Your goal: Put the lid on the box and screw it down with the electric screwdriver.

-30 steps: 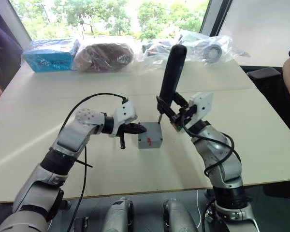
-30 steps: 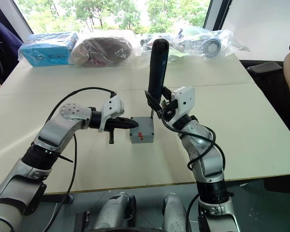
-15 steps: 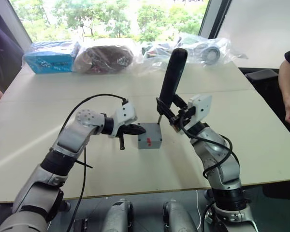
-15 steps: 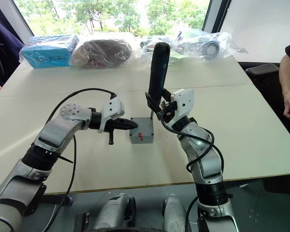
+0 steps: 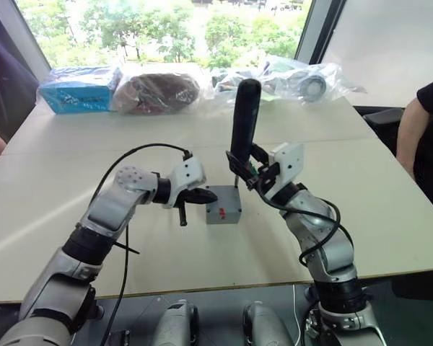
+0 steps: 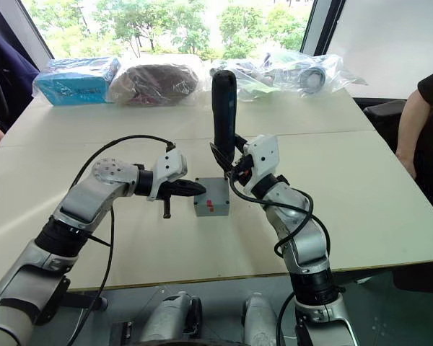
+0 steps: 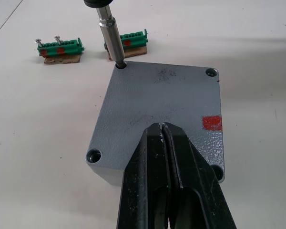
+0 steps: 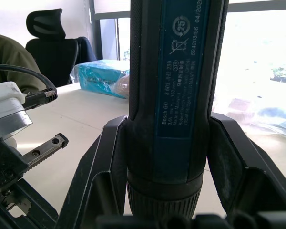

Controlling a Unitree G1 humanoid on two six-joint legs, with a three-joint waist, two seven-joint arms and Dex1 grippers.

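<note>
The lid (image 7: 164, 112) sits closed on the box (image 5: 224, 207) at mid-table as the right gripper (image 5: 249, 171), clenched around the electric screwdriver (image 5: 244, 119), holds the tool nearly upright with its metal bit (image 7: 110, 40) seated in a far corner screw hole. The left gripper (image 7: 167, 157), fingers pressed together, bears down on the lid's left side. The risk now appears to be slippage (the bit leans slightly): a tilted drive could cam out or skate the box toward the green connector blocks (image 7: 60, 47) if the left gripper's pressure gives way.
</note>
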